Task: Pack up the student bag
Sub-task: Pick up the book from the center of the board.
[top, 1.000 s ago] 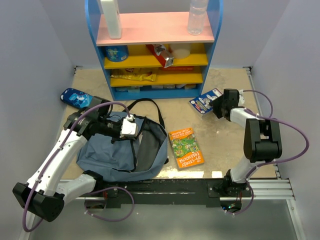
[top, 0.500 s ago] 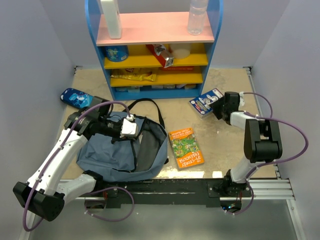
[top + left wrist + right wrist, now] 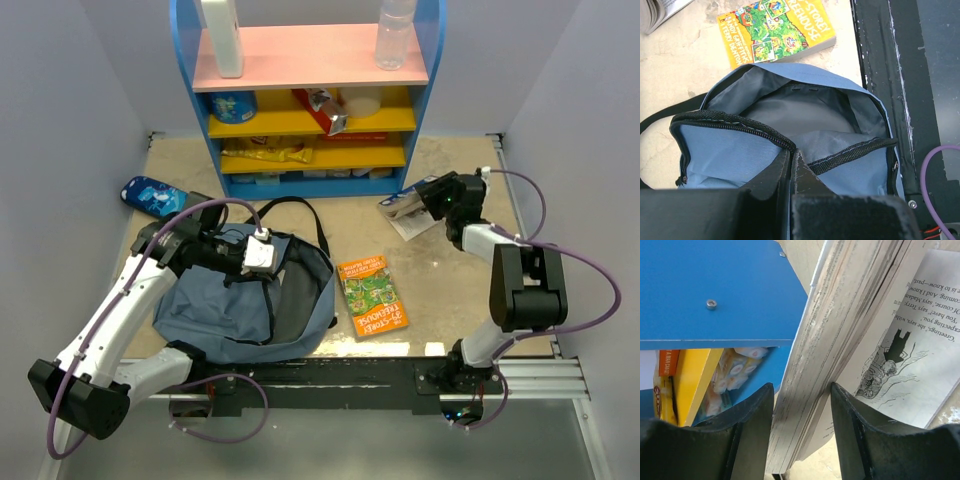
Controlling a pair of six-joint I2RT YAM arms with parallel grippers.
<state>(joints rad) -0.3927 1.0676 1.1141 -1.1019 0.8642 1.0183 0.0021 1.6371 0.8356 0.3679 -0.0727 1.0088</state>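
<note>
The paperback (image 3: 840, 315), clamped in the right claw (image 3: 800, 390), should be carried slowly; the student bag (image 3: 735, 145) is pinched open by the left claw (image 3: 791, 156).

Low centre: right gripper (image 3: 801, 390) pinching a book (image 3: 840, 325) by its page block, from both sides. Right: an open illustrated page (image 3: 900, 355). Upper left: blue shelf panel (image 3: 715, 285), snack packets (image 3: 735, 370) below.
</note>
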